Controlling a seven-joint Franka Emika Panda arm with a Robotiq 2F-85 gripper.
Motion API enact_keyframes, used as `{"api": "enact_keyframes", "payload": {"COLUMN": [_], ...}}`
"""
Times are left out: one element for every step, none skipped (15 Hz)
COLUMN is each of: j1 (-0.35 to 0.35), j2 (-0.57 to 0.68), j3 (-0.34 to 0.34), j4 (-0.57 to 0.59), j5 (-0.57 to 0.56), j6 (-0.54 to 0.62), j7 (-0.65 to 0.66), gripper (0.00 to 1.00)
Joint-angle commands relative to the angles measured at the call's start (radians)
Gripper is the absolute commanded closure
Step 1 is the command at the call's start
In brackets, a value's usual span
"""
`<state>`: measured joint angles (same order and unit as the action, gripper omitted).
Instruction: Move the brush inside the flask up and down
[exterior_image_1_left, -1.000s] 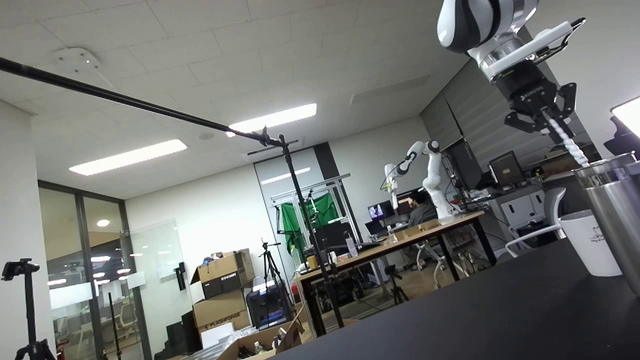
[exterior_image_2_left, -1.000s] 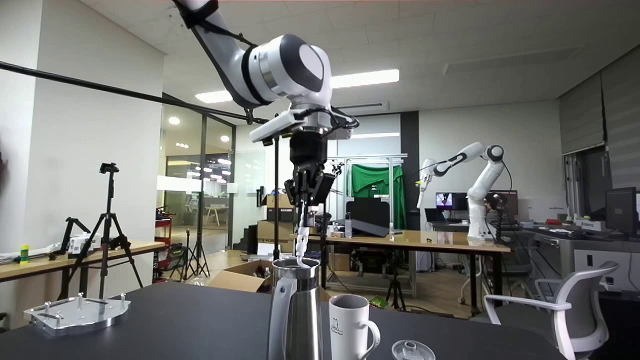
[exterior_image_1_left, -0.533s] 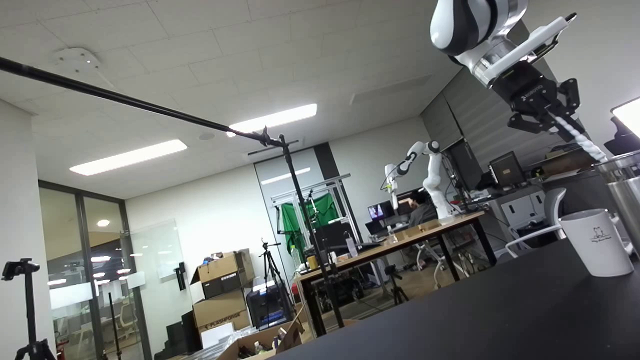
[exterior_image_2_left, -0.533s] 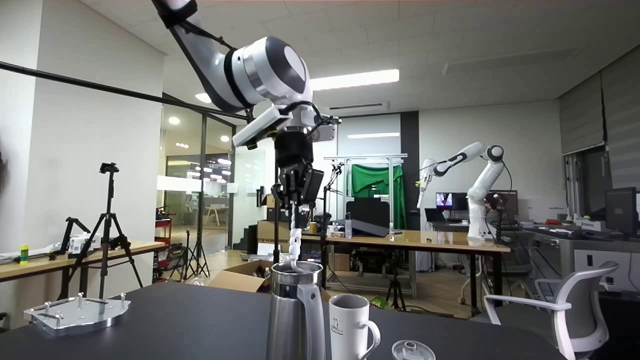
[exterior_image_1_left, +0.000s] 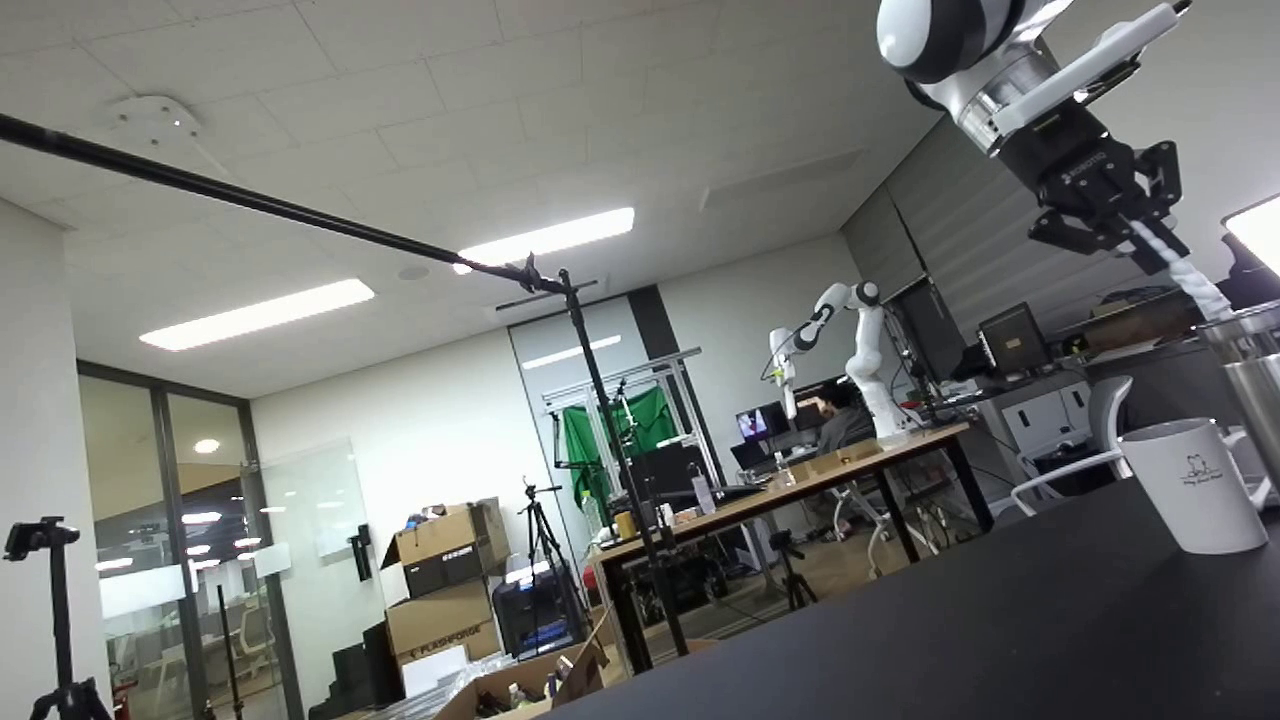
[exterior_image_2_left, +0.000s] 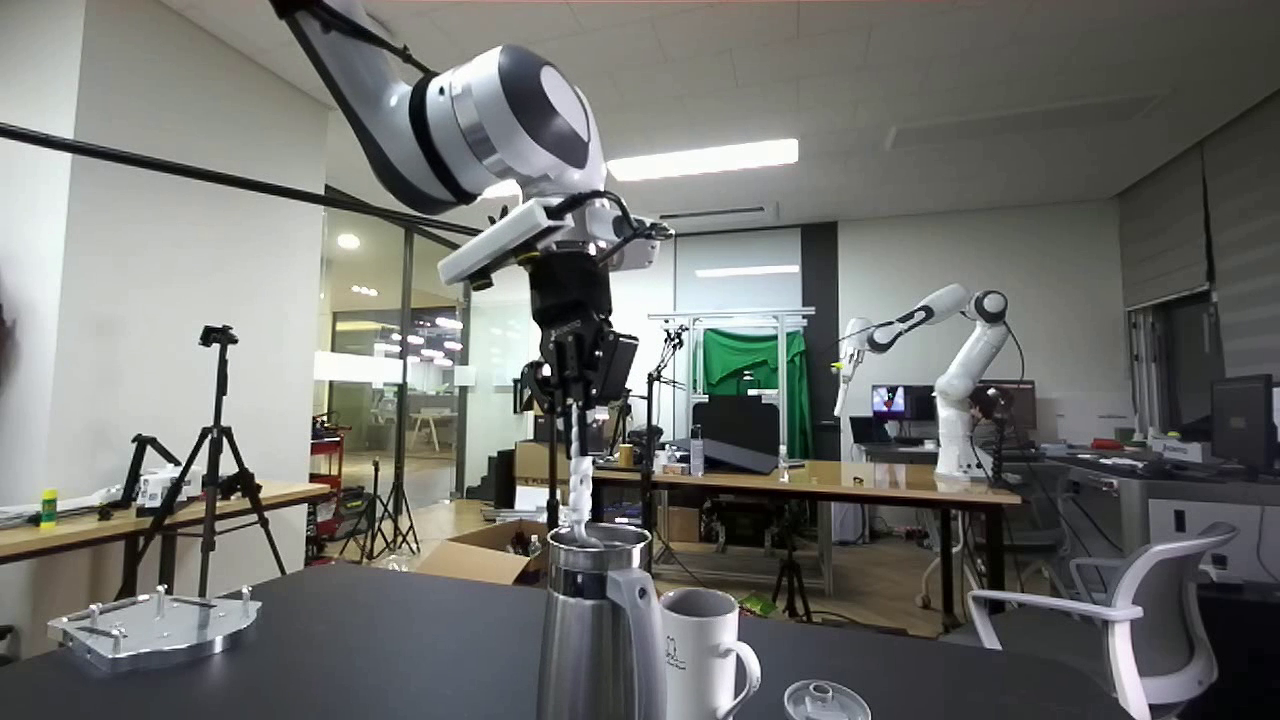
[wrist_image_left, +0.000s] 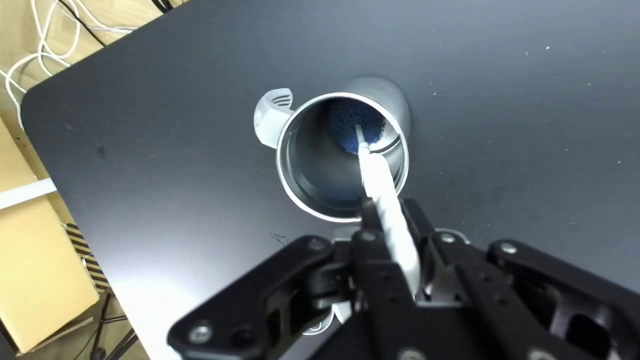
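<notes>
Flask has turned; brush runs down from hand into it.

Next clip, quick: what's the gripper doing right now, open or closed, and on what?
Gripper: closed, holding the white-handled brush, whose lower end is inside the steel flask.

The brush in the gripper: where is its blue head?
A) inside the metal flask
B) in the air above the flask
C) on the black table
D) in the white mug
A, because the wrist view shows the blue bristles of the brush inside the metal flask, seen through its open mouth.
</notes>
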<state>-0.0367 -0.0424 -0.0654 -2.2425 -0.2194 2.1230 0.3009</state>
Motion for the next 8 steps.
{"api": "enact_keyframes", "payload": {"j1": [-0.029,-0.036,-0.044,-0.05,-0.056,-0.06,-0.063,-0.065], "j2": [-0.087,-0.101,-0.115,-0.127,-0.135,-0.142,-0.144,-0.139], "j3": [-0.012,-0.016,-0.022,-0.027,-0.031,-0.036,-0.042,-0.048], "j4": [-0.097,-0.114,-0.129,-0.142,-0.155,-0.162,-0.166,-0.161], "j5": [0.007,0.014,0.026,0.034,0.042,0.056,0.074,0.094], "j6": [0.071,0.09,0.103,0.112,0.122,0.122,0.122,0.115], "j7": [-0.076,-0.104,-0.133,-0.162,-0.19,-0.222,-0.258,-0.296], "gripper": [0.96,0.96,0.96,0.96,0.96,0.96,0.96,0.96]}}
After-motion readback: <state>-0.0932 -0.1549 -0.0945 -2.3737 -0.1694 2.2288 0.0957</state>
